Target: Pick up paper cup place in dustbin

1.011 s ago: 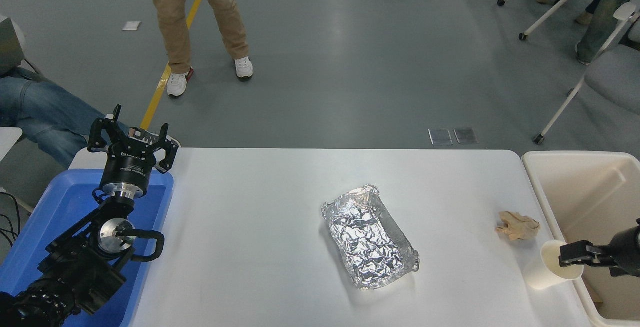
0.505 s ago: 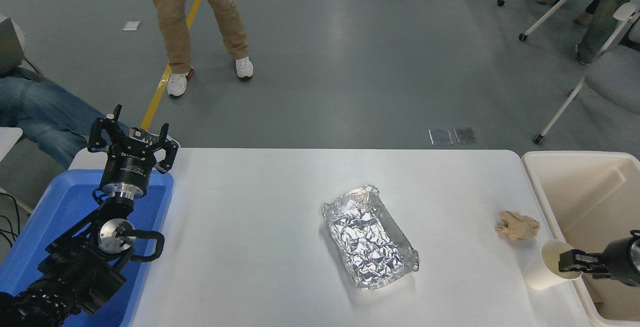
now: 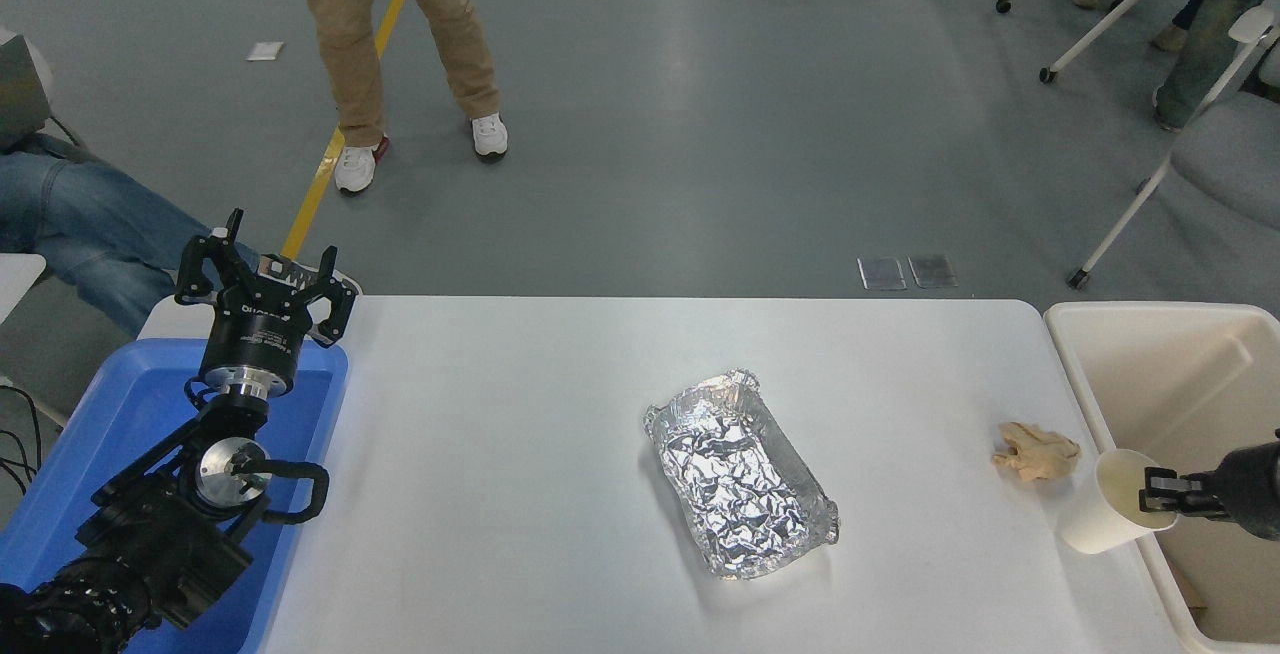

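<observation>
Since the earlier frames the paper cup [image 3: 1115,502] has shifted right, its mouth still leaning toward the dustbin [image 3: 1150,334], and the right gripper [image 3: 1160,499] has drawn back toward the right edge with it. Cup sits at the table's [image 3: 520,414] right margin, base apparently off or barely on the surface, hard to tell which; rim overlaps the bin's near wall. Right gripper comes down from above, fingertips pinching the cup's rim on the bin side, one tip inside the mouth as far as can be seen; pincer narrowly closed on that thin wall, not around the body. A rim grip from that side suits a short carry: judged, the cup needs only to travel a little further right to clear the thick rim and drop. Crumpled paper ball [image 3: 1036,452] lies just beside the cup, apart from it. Foil tray [image 3: 740,474] mid-table, untouched. Left gripper [image 3: 265,279] parked above the blue tray [image 3: 110,434], fingers spread, holding nothing.
</observation>
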